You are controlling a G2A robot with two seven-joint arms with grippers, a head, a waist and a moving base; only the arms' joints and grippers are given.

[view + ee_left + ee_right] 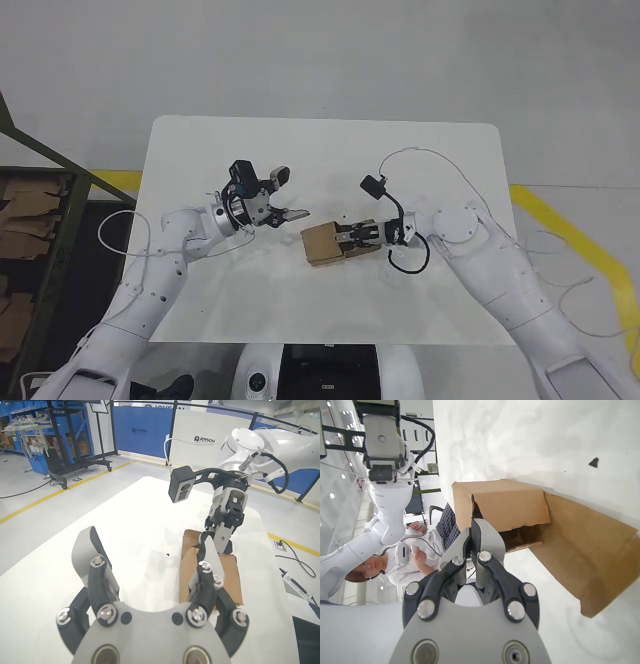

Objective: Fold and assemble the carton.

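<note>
A brown carton [320,243] lies partly folded near the middle of the white table [420,150], one end open with flaps loose. My right gripper [348,238] is at the carton's right end, shut on a thin wall edge beside the open mouth. The right wrist view has the gripper [472,536] pinching that edge, with the carton [500,505] just beyond and a long flap [587,550] spreading out flat. My left gripper [288,195] hangs open just left of the carton, apart from it. In the left wrist view its fingers [86,547] are spread wide, the carton [225,575] lying by one fingertip.
A small dark speck [168,554] lies on the table near the carton. A thin white cable [430,153] loops over the table's far right part. A rack with flat cardboard sheets [30,215] stands off the table's left side.
</note>
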